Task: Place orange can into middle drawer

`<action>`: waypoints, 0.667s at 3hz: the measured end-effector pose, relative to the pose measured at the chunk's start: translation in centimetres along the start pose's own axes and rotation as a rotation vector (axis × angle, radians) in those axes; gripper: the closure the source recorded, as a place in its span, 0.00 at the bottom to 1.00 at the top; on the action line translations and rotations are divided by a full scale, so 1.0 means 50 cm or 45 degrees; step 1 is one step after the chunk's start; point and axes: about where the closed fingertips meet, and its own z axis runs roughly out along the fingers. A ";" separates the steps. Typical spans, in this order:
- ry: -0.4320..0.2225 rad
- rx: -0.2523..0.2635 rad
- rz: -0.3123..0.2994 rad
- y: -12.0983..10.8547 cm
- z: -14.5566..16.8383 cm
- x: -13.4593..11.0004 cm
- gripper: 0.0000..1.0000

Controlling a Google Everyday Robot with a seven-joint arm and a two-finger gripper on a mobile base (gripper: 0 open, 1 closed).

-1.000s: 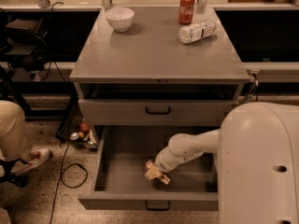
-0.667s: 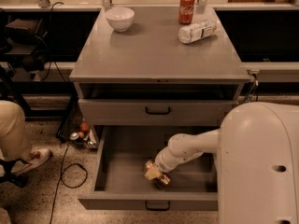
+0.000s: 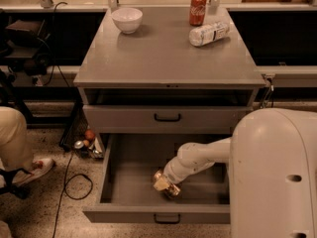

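While the arm reached down into the pulled-out drawer point(image 3: 124, 175), the pincer point(image 3: 168, 186) sat low over its floor, near the front wall. The orange can point(image 3: 159, 181) was inside that drawer, right at the pincer's tip and touching it; whether the pincer was clenched on it or released could not be told. On the worktop point(image 3: 158, 58) stood a bowl point(image 3: 127, 20) and a red can point(image 3: 197, 9), with a bottle point(image 3: 208, 33) lying beside it.
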 end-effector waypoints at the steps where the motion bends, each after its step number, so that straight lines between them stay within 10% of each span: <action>1: -0.021 -0.007 0.005 0.000 -0.008 0.002 0.00; 2: -0.102 -0.007 0.014 0.001 -0.046 -0.005 0.00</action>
